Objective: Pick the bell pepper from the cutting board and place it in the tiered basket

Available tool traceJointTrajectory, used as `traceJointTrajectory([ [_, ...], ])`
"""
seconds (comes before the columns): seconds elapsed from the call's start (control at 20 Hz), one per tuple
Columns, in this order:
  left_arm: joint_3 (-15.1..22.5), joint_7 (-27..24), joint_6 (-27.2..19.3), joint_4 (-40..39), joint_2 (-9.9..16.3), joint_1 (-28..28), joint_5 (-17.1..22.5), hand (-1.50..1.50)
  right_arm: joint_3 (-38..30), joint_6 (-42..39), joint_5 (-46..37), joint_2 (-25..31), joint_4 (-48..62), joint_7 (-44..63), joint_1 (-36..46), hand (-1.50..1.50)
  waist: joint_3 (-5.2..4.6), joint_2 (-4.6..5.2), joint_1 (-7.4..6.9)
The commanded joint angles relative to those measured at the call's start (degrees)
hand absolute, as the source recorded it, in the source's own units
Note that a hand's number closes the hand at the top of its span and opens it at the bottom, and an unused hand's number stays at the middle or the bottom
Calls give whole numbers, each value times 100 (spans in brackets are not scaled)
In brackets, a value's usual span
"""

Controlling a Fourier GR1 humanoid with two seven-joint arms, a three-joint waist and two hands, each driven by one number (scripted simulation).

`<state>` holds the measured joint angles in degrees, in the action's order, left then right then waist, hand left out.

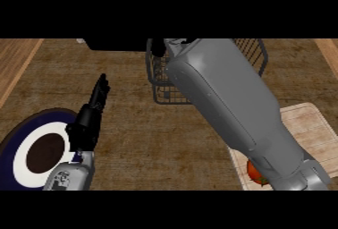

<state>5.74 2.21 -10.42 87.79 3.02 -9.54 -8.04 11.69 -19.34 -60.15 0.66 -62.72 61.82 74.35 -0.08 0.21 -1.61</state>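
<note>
Reaching across the worktop, the right forearm extends over the tiered basket; its hand is barely visible, so its fingers cannot be judged. The bell pepper lies on the cutting board, partly hidden. The left hand rests, fingers straight together, beside a plate.

Dim, even light; soft sheen along the right forearm.
</note>
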Motion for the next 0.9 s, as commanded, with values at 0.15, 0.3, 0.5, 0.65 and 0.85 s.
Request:
traceJointTrajectory([
  [0.15,222,343,-208,149,-241,-161,-231,0,-393,430,-386,57,1225,-73,420,150,5,3,49],
  [0.3,103,43,-181,178,-148,90,-179,0,-577,995,-428,174,1454,-396,-119,150,6,8,65],
  [0.5,60,33,-51,288,-34,255,-93,0,-1321,1846,-71,-36,1197,-165,-343,-150,9,6,49],
  [0.65,-121,-154,-11,-22,0,97,1,0,-1418,2090,197,-61,987,-316,-377,-150,7,-9,99],
  [0.85,-61,106,66,196,-18,52,46,0,-1647,2960,190,-64,935,-687,-666,-150,10,-3,97],
])
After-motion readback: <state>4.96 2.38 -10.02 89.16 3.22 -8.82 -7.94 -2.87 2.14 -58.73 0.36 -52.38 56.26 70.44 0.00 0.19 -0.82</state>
